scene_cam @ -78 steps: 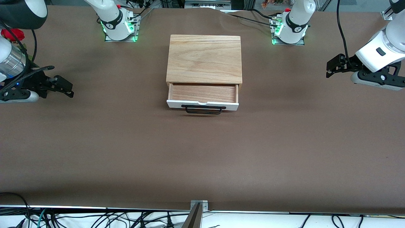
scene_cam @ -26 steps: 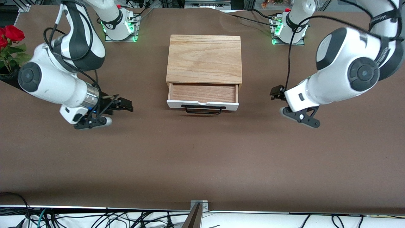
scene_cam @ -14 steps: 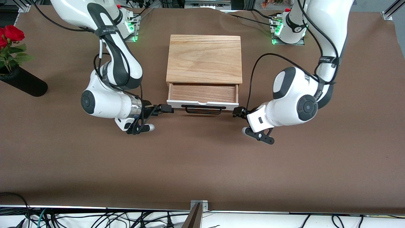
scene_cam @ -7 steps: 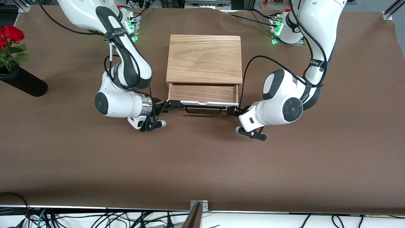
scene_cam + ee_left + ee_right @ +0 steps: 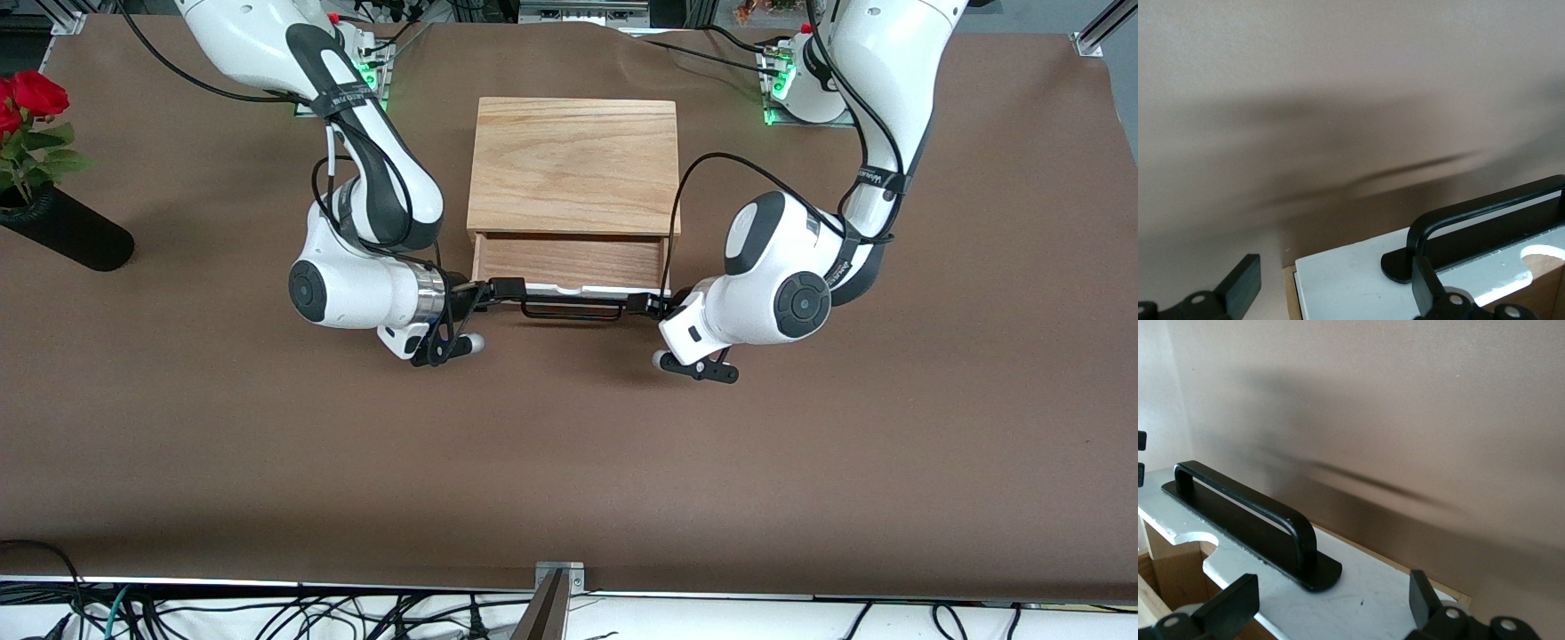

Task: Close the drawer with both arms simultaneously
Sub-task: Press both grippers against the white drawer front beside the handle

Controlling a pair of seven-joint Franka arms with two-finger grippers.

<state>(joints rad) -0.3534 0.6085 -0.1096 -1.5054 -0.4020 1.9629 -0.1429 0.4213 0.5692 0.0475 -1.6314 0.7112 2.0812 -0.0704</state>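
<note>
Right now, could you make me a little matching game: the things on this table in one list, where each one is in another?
Things:
1. white-fronted light-wood drawer
2. right gripper
3. left gripper
4. red roses in a black vase

Places or states:
A. table edge at the right arm's end
B. drawer-front corner at the left arm's end
C. partly pulled out
D. drawer-front corner at the right arm's end

Pairs: 1-C, 2-D, 3-B, 4-A

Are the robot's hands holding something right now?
No, nothing is held. Both grippers are open at the drawer's white front panel, the left gripper at one end and the right gripper at the other, on either side of the black handle.
</note>
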